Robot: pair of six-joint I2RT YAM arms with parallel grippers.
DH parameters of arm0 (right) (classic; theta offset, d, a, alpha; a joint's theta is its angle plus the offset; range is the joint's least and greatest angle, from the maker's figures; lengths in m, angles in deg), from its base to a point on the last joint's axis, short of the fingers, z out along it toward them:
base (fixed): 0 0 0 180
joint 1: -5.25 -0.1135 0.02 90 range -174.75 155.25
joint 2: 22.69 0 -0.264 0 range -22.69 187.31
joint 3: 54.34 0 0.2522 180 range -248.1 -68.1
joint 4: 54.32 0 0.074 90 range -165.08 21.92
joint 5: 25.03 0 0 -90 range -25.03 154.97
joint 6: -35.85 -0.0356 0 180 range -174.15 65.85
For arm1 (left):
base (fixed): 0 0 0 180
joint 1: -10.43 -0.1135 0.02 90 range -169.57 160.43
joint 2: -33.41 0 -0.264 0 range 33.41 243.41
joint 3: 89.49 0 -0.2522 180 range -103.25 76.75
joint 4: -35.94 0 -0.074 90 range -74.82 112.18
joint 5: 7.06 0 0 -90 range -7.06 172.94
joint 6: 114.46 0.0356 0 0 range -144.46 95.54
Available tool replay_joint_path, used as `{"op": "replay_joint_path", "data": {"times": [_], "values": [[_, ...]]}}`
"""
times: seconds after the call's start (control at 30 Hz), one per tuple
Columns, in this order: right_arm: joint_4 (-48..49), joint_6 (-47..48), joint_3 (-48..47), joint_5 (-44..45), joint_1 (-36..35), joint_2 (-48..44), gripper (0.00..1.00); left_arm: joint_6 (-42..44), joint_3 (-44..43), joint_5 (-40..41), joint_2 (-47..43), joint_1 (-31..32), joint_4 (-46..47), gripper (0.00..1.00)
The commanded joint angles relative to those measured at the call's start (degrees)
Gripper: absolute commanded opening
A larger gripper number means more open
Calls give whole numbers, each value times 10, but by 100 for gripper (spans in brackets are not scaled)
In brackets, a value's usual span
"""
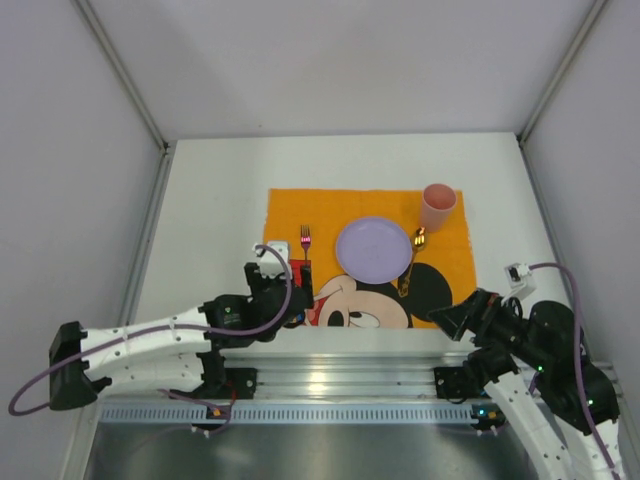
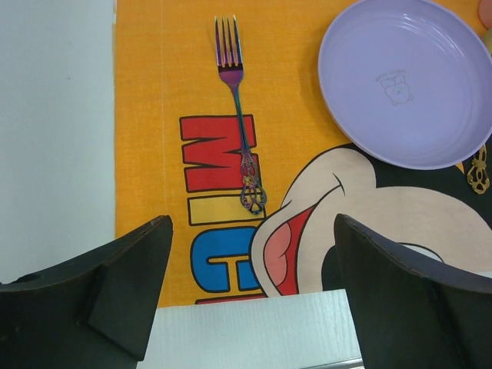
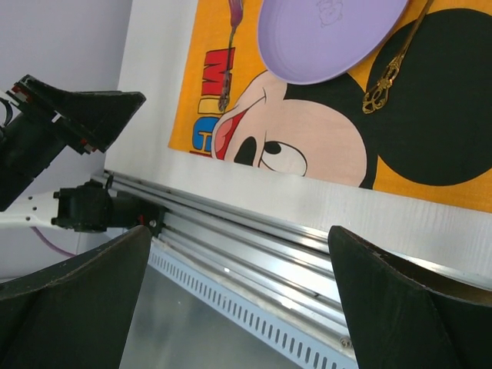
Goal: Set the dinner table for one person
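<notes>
Left gripper [image 2: 254,231], jaws apart and empty, hangs over the near-left corner of the mat [image 2: 154,77], behind the fork [image 2: 238,115] set left of the plate [image 2: 407,84] by convention. Right gripper [image 3: 240,234], likewise apart, hovers at the near edge of the table [image 1: 220,200], which carries the mat; spoon [image 1: 412,262] and cup [image 1: 438,205] sit right.

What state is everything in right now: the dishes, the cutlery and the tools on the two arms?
Dinner table, bearing the placemat.
Placemat, spread flat.
Plate, right way up, empty.
Fork, lying flat left of the plate, tines pointing away.
Spoon, lying flat right of the plate.
Cup, upright.
Left tool, open, holding nothing.
Right tool, open, holding nothing.
</notes>
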State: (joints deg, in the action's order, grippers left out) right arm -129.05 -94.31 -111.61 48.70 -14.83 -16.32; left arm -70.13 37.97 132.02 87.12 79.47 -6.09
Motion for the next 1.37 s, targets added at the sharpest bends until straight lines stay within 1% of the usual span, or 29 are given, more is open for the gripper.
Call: {"op": "replay_joint_path", "data": {"times": [0.0,0.03,0.07,0.1,0.17,0.3,0.47,0.63,0.73,0.87,1.03,1.1,1.3,1.33], "values": [[12,0,0,1,7,-4,100,22,-27,44,-11,26,20,91],[14,2,1,-1,6,-2,100,36,-26,35,-23,33,43,91],[16,3,2,-2,7,-1,100,54,-27,25,-27,49,47,91],[19,5,4,-3,6,5,100,61,-29,1,-33,55,51,90],[27,9,5,-3,7,9,100,72,-39,-18,-32,72,44,90],[44,12,12,-9,6,24,100,51,-67,-35,-19,85,-9,89],[66,22,17,-16,7,49,100,-5,-103,-64,-12,84,-76,89],[76,37,10,-17,7,75,100,-34,-121,-100,-9,84,-113,89],[84,38,4,-9,7,78,100,-35,-124,-109,-20,85,-119,89],[89,34,1,-7,6,86,100,-14,-127,-120,-32,84,-122,91],[104,32,-8,-14,7,87,100,-18,-149,-132,-19,84,-162,95],[111,30,-8,-13,7,85,100,-15,-150,-134,-21,84,-169,95],[119,25,-8,-3,7,100,100,34,-142,-123,-40,84,-133,95],[118,24,-12,3,7,102,100,56,-138,-119,-40,84,-126,95]]}}
